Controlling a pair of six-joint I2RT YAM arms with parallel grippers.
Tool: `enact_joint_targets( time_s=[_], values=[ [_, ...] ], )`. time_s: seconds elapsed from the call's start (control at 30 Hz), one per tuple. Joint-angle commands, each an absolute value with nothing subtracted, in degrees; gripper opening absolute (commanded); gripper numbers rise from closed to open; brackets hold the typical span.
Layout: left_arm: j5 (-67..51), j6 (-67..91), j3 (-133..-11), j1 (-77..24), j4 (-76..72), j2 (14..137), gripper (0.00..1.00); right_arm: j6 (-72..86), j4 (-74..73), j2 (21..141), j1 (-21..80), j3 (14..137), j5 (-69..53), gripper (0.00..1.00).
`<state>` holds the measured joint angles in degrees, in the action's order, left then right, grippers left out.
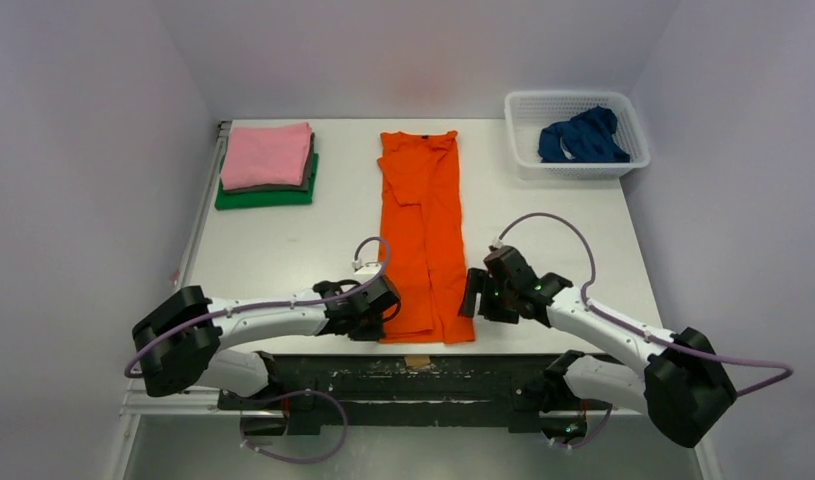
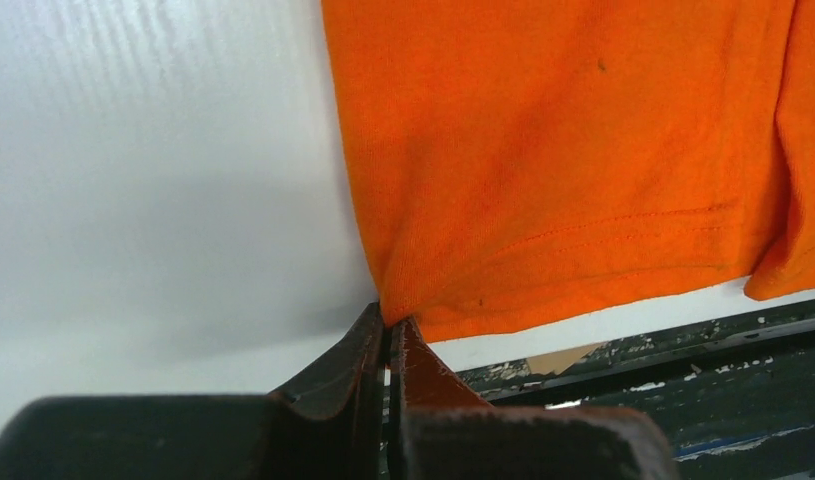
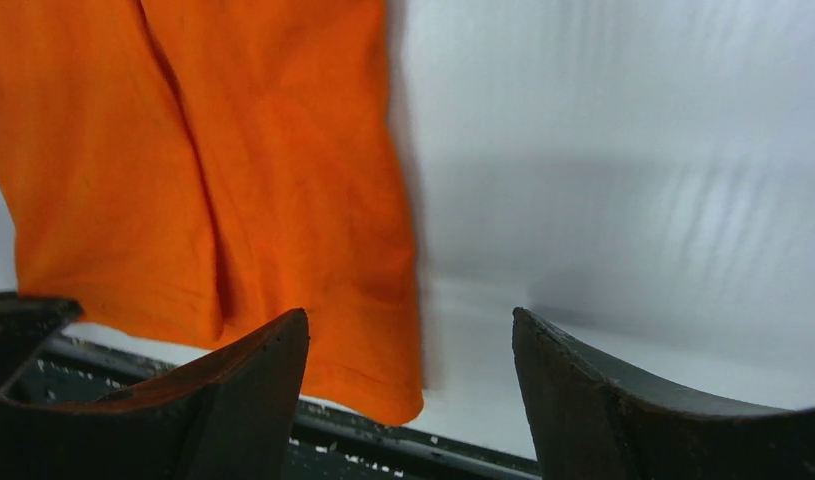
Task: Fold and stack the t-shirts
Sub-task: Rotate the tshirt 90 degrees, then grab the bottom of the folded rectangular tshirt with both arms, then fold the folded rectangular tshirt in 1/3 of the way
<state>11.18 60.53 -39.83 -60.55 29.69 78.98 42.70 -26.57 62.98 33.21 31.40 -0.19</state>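
The orange t-shirt (image 1: 423, 235) lies as a long narrow strip down the middle of the table, collar at the far end. My left gripper (image 1: 381, 312) is shut on its near left hem corner (image 2: 395, 312). My right gripper (image 1: 475, 297) stands open just right of the near right hem corner (image 3: 383, 380), its fingers (image 3: 253, 370) apart and the corner between them without touching. A stack of folded pink (image 1: 267, 153), dark grey and green (image 1: 268, 195) t-shirts sits at the far left. A dark blue t-shirt (image 1: 581, 137) lies crumpled in the basket.
The white mesh basket (image 1: 575, 105) stands at the far right corner. The table's near edge with its black rail (image 1: 413, 370) runs right below the hem. Bare white tabletop lies on both sides of the orange strip.
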Motion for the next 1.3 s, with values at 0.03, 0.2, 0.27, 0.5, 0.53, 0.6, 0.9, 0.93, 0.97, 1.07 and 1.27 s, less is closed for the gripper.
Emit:
enact_joint_targets(
  time_s=[0.03,0.2,0.27,0.5,0.53,0.6,0.9,0.93,0.97,1.07,1.27],
  values=[
    [12.33,63.23,-36.3,-61.0,31.45,73.52,0.0,51.0,-25.8,64.05,43.13,29.95,-1.41,0.7],
    [12.03,63.28,-35.77,-61.0,31.5,71.91,0.0,53.84,-26.03,66.6,48.22,29.41,-2.36,0.6],
    [11.74,63.31,-35.69,-61.13,31.56,71.55,0.0,54.77,-26.29,66.88,49.19,28.99,-2.78,0.54],
    [12.18,64.33,-34.45,-62.08,32.18,69.06,0.0,55.81,-24.71,64.39,50.3,26.99,-6.46,0.33],
    [12.14,64.34,-34.38,-62.32,32.09,68.75,0.0,55.81,-24.42,64.46,50.35,26.58,-6.57,0.28],
    [11.81,63.96,-34.41,-62.72,31.98,68.44,0.0,55.72,-24.0,64.45,50.36,26.44,-6.07,0.17],
    [12.58,56.03,-42.32,-60.2,32.65,65.22,0.0,51.56,-26.93,64.09,50.24,36.91,2.86,0.05],
    [13.01,55.23,-44.14,-58.91,33.3,66.19,0.0,50.05,-27.22,64.93,49.89,38.99,4.44,0.05],
    [13.03,54.58,-45.82,-57.31,34.29,67.5,0.0,49.21,-27.54,66.11,49.42,41.17,5.45,0.05],
    [9.73,50.99,-49.71,-51.06,32.92,71.05,0.0,46.1,-26.56,69.69,46.09,46.28,5.21,0.05],
    [8.44,44.76,-60.19,-43.16,32.67,79.57,0.0,41.72,-22.68,78.62,37.19,55.66,2.72,0.04]
  ],
)
